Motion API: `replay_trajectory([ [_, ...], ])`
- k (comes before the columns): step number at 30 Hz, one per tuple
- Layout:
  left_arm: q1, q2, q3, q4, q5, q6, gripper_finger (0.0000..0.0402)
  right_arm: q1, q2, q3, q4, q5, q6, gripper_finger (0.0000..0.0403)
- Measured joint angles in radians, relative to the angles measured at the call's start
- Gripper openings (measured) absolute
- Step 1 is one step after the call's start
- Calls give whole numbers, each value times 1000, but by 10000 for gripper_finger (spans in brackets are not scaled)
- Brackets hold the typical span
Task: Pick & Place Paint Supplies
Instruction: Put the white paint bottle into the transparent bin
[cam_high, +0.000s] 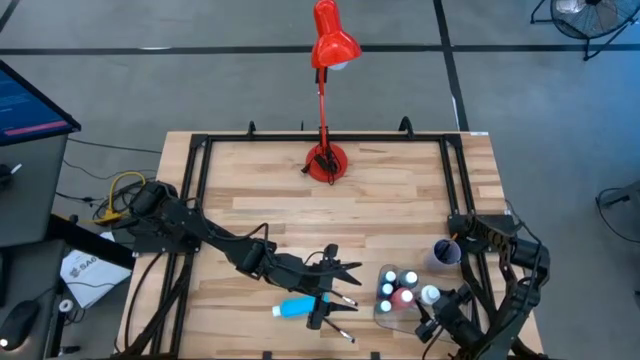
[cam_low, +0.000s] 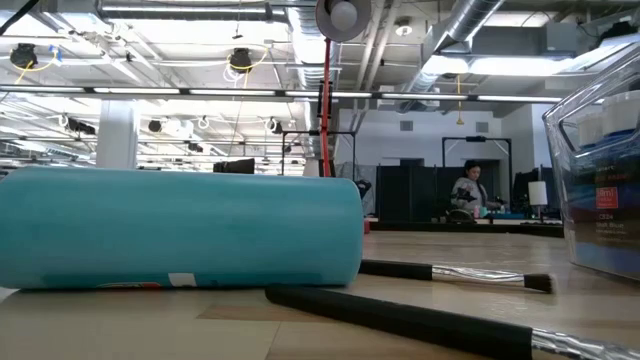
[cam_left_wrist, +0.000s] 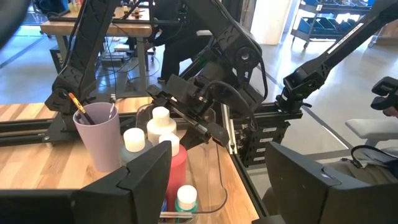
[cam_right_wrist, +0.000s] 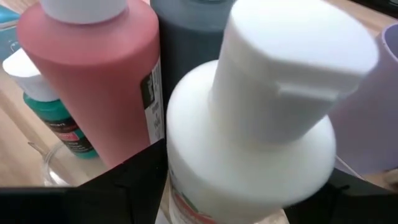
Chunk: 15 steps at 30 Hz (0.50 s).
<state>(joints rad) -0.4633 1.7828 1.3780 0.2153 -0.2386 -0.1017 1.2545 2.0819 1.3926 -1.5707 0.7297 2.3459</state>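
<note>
Down at the table's six o'clock edge, white paint bottle (cam_right_wrist: 261, 130) stands in clear tray (cam_high: 383, 318) with pink-red bottle (cam_right_wrist: 99, 81) touching it, right gripper (cam_high: 437, 318) clamped round its body. Teal tube (cam_high: 296, 307) lies flat at the tray's nine o'clock; left gripper (cam_high: 345, 268), fingers apart, hangs between tube and tray, brushes (cam_low: 450, 275) alongside

table (cam_high: 260, 200): wood | on it: red lamp (cam_high: 326, 160), teal tube (cam_high: 296, 307), brushes (cam_high: 340, 300), clear tray (cam_high: 385, 318), lilac cup (cam_high: 446, 253)

Pale wooden table (cam_high: 400, 190); clear plastic tray (cam_low: 600, 190); smooth, matt teal tube (cam_low: 180, 228)
</note>
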Motion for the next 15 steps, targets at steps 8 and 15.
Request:
replay_trajectory([
  [8,0,0,0,-5,0,0,237,-1,-17,19,0,-31,0,256],
  [15,0,0,0,-7,0,0,237,-6,-97,22,3,-31,-6,256],
])
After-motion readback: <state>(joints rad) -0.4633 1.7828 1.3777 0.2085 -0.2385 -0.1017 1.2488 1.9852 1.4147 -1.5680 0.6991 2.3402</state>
